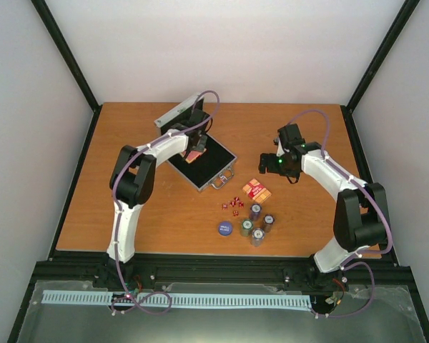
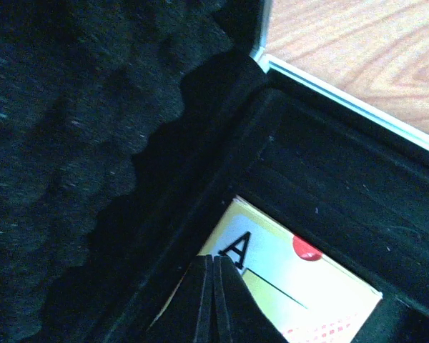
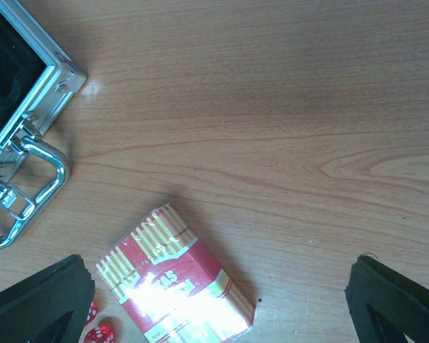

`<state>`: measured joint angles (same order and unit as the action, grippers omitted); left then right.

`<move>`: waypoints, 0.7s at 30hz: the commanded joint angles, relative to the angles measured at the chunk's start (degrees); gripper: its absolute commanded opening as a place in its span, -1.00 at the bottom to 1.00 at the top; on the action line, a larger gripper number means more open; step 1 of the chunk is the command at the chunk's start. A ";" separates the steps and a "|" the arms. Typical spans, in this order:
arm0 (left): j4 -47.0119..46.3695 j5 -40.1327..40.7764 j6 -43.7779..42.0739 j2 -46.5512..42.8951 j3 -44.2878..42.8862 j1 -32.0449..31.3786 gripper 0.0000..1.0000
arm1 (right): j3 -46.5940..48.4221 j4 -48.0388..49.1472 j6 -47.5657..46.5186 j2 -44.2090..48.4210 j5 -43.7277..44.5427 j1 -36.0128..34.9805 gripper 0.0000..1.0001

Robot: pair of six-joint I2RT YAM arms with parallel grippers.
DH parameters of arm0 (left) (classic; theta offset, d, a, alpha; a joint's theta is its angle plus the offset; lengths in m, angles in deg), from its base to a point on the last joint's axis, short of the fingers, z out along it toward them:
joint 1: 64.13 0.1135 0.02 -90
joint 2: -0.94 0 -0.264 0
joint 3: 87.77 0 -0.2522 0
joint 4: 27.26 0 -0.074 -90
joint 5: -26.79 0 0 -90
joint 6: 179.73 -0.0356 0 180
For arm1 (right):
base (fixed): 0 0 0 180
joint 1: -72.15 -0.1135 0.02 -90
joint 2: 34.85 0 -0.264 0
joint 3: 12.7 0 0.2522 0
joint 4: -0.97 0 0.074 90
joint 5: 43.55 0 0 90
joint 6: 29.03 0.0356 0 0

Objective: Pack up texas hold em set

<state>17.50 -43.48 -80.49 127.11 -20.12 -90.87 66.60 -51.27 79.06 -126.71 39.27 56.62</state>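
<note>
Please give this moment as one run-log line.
left claw shut, tip at card deck in open case | right claw open, facing second card deck on table | dice, chip stacks, blue disc unpacked

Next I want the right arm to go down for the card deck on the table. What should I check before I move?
1. Case lid open: ok.
2. First deck lying in its case slot: ok. Whether it is fully seated: cannot tell.
3. Left fingers clear of that deck: cannot tell. They are shut together right over it.
4. Right fingers spread wide: ok.
5. Second deck flat on the table, between the right fingers in the wrist view: ok.
6. Dice clear of the grasp: not ok. Two lie beside the deck, close to one finger.
</note>
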 commanded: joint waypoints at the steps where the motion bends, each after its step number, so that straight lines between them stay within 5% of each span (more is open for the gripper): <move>1: -1.94 4.27 2.31 0.83 -2.83 0.31 -0.98 | 1.11 1.11 -1.77 0.00 -1.39 -0.43 0.95; 21: 1.07 5.88 4.34 6.22 -3.41 0.46 -0.99 | 1.21 0.07 -3.77 -1.06 -3.19 -0.42 0.95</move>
<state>16.83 -37.52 -77.43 131.96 -23.33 -90.91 66.60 -50.70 76.17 -127.17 36.52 56.62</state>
